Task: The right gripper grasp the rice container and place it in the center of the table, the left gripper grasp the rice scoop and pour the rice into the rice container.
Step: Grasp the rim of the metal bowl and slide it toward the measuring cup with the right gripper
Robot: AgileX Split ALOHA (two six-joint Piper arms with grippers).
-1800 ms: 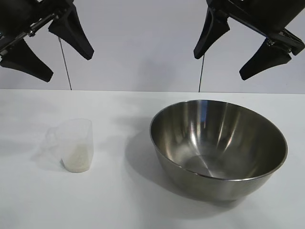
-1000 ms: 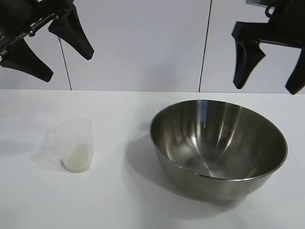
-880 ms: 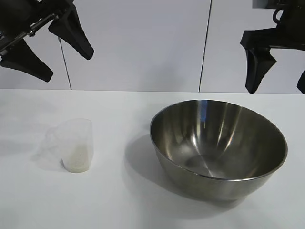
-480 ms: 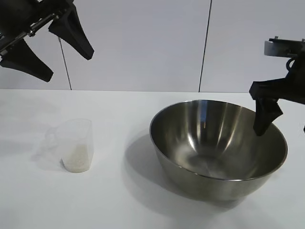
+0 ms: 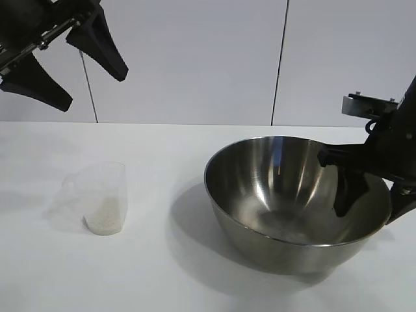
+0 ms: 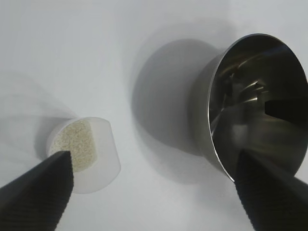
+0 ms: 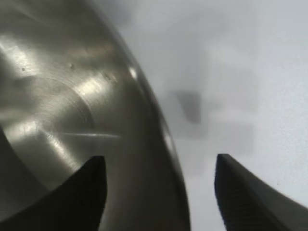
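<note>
One steel bowl, the rice container [image 5: 298, 198], sits on the right half of the table [image 5: 162, 273], upright, its mirror-like inside bare of any grains. My right gripper [image 5: 369, 198] straddles its far-right rim with fingers spread: one finger hangs inside the bowl and the other outside the wall, and the right wrist view shows the rim [image 7: 163, 139] running between the two tips with daylight on both sides, so nothing is pinched yet. I judge this to be the grasp step for the bowl. Next I need to close on the rim squarely, then drag or lift the bowl toward the table's middle; thin polished steel looks slippery, so a shallow bite could slide off.

Well apart on the left stands the rice scoop [image 5: 97, 197], translucent, upright, with the rice [image 6: 74, 144] lying as a low layer in its bottom. My left gripper [image 5: 68, 62] hangs high above that side, fingers wide apart, holding nothing, parked until the bowl is placed.
</note>
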